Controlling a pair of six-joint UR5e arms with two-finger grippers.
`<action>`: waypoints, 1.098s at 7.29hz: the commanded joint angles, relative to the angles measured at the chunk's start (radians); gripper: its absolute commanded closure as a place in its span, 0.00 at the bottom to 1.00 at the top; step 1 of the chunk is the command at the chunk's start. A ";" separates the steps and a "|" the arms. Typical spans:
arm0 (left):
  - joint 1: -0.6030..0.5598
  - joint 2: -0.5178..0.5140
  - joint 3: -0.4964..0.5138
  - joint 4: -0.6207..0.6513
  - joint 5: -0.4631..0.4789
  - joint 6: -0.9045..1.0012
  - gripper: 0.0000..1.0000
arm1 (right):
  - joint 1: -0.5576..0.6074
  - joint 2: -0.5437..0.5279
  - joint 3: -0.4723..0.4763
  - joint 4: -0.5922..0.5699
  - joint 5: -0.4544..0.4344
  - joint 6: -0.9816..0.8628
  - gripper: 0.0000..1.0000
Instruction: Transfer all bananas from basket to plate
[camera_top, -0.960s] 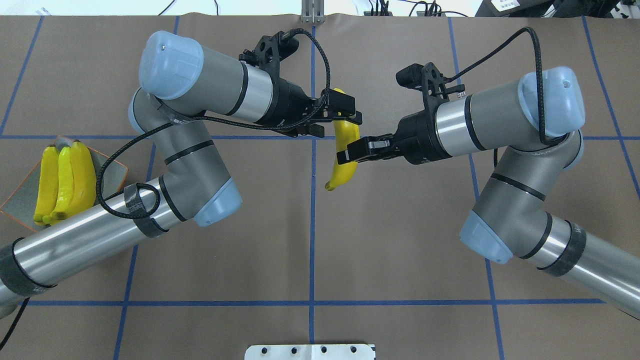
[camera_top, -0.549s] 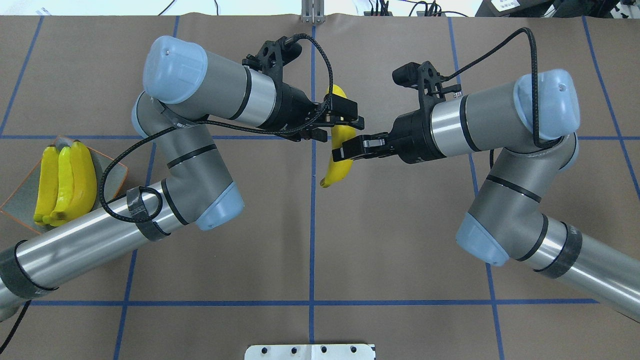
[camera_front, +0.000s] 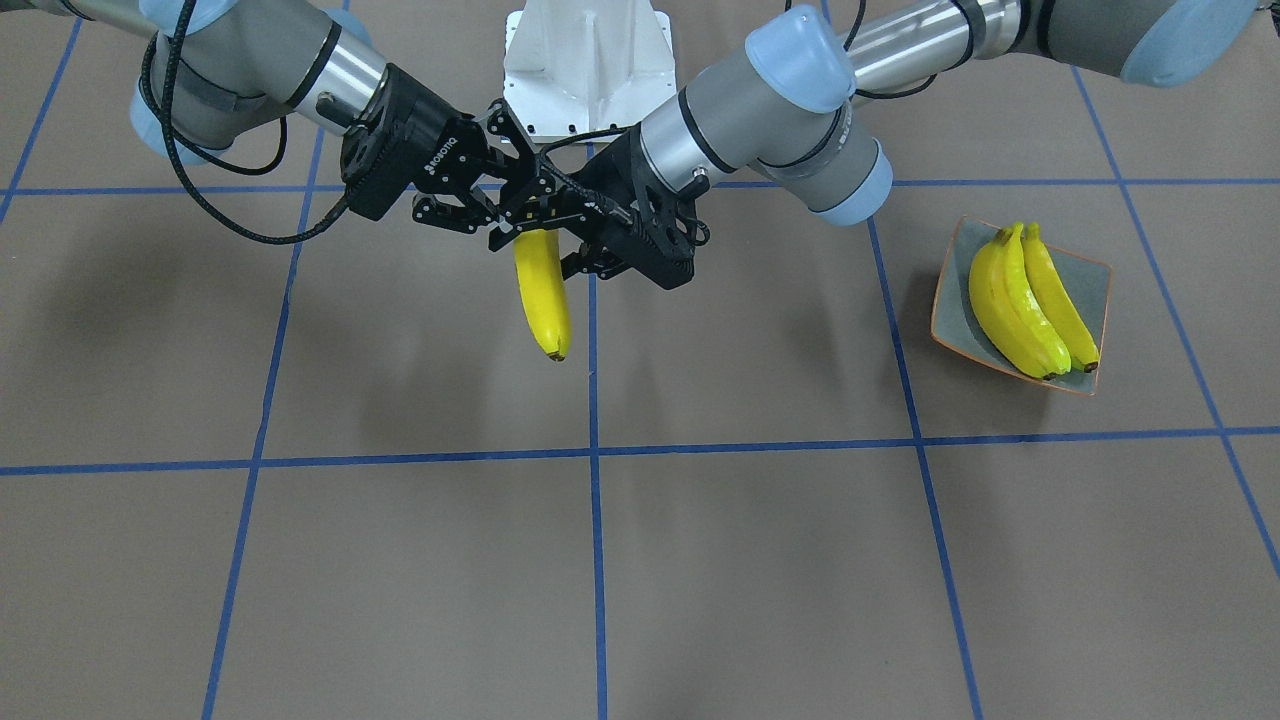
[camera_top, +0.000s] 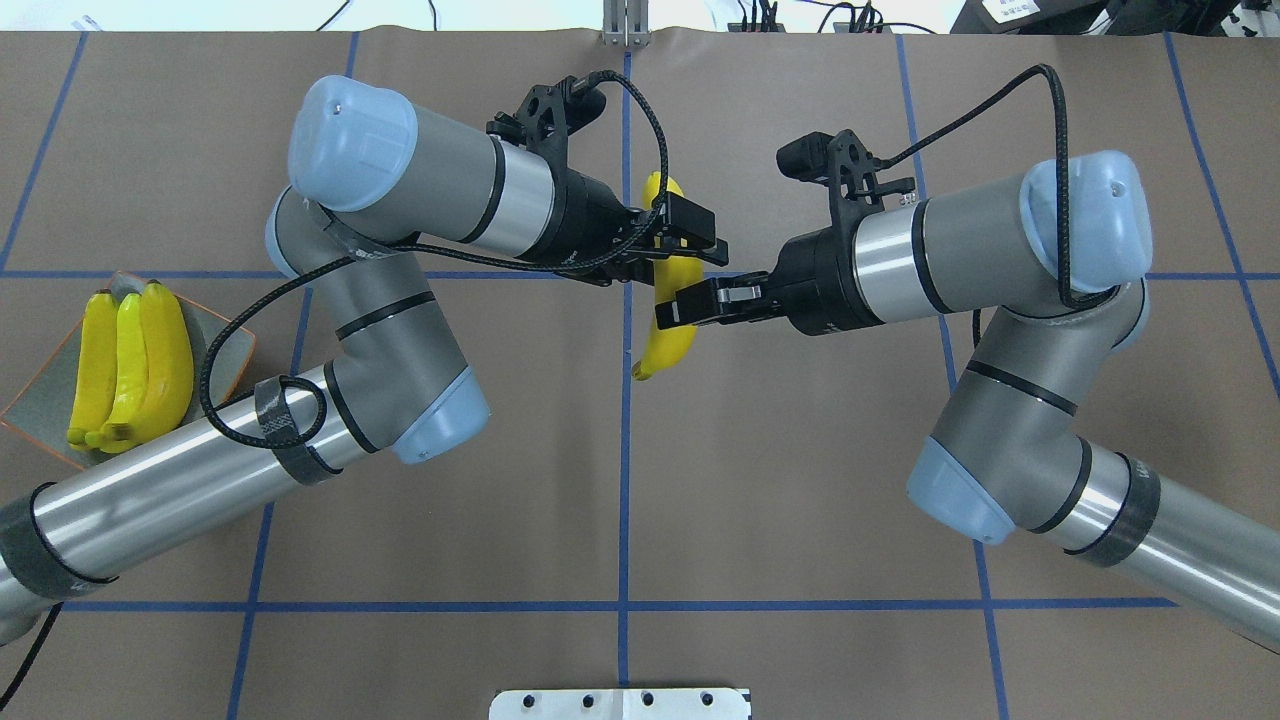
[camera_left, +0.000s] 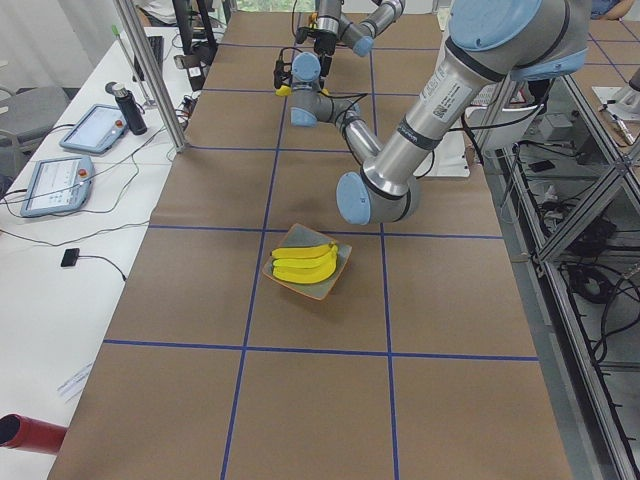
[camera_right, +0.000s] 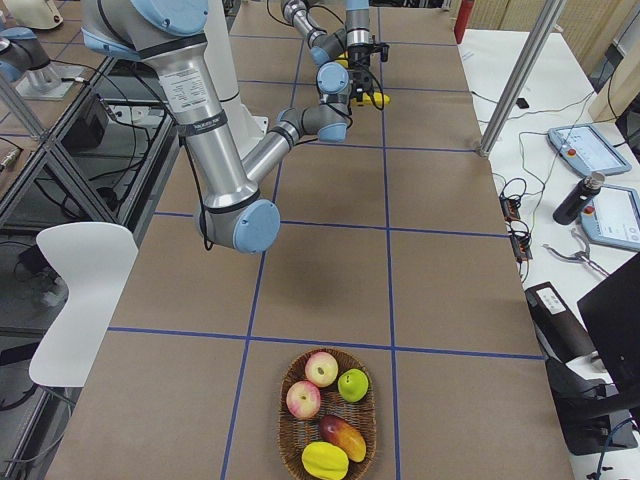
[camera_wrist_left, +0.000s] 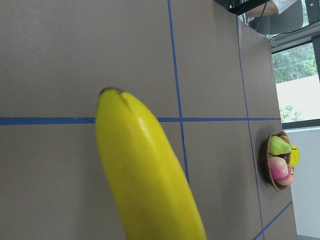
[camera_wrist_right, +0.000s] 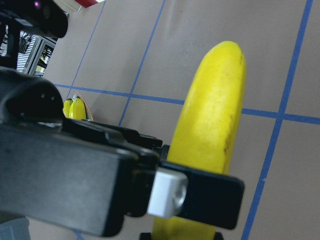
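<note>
The plate (camera_top: 40, 405), holding three bananas (camera_top: 165, 350), is lying at the worktop's (camera_top: 640, 480) left end, well apart from the fourth banana (camera_top: 668, 345), which is hanging mid-air at centre with its axis pointing away from the robot, where the nearer left hand (camera_top: 695, 240) is straddling its far end, grip unclear, and the right hand (camera_top: 672, 305) is pinching its middle.

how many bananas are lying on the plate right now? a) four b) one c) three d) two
c: three bananas lie side by side on the plate, while the fourth banana is up in mid-air, off the plate.
</note>
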 joint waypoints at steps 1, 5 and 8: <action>0.002 -0.001 -0.001 0.007 -0.001 -0.027 1.00 | 0.000 0.001 0.002 0.001 -0.002 -0.013 0.01; -0.001 0.009 -0.001 0.016 -0.001 -0.022 1.00 | 0.012 -0.189 0.126 0.097 0.006 -0.001 0.00; -0.135 0.088 -0.070 0.407 -0.210 0.125 1.00 | 0.131 -0.329 0.047 0.171 -0.023 -0.007 0.00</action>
